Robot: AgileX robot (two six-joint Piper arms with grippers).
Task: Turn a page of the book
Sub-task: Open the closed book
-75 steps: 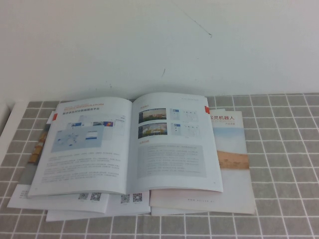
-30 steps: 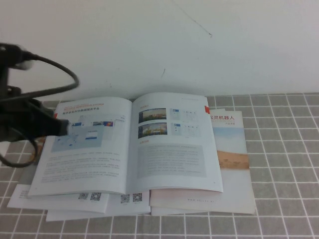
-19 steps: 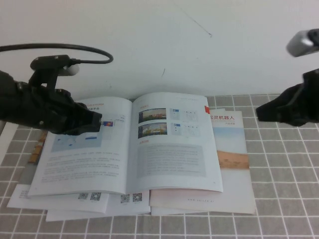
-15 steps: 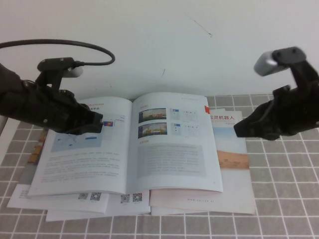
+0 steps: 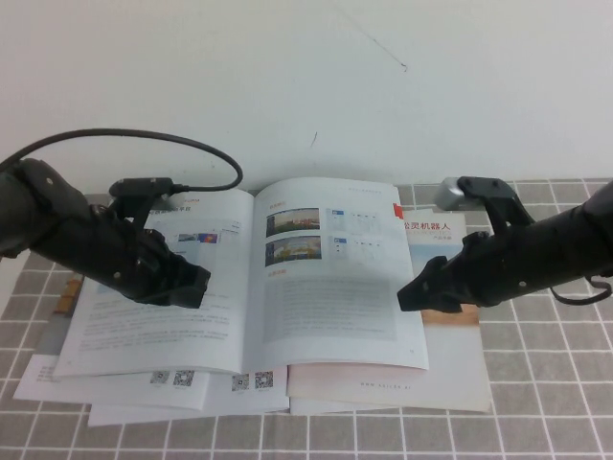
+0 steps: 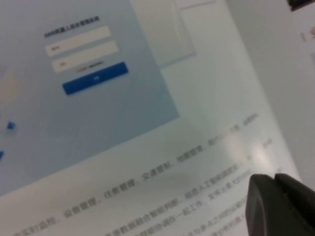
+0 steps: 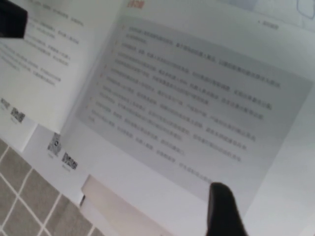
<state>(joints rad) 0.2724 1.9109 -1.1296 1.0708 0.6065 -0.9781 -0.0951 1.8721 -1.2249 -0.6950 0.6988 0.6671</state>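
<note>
An open book (image 5: 249,278) lies flat on a grey tiled worktop (image 5: 546,383), on top of several other booklets, its spine running near to far. The page (image 5: 335,273) to be turned is the right-hand leaf, thin, glossy and white, with two small stacked photos above grey text.

The right claw (image 5: 410,295) sits at that page's outer right edge, about halfway along it, so the page lies directly to its left. This arm is clearly the nearer one for lifting the leaf. Its tips are partly apart, but I cannot tell whether they touch the paper.

The left claw (image 5: 196,286) rests low over the left-hand page, well left of the spine, perhaps pinning it down. It is shut.

A beige-covered booklet (image 5: 450,316) pokes out beneath, on the right.
</note>
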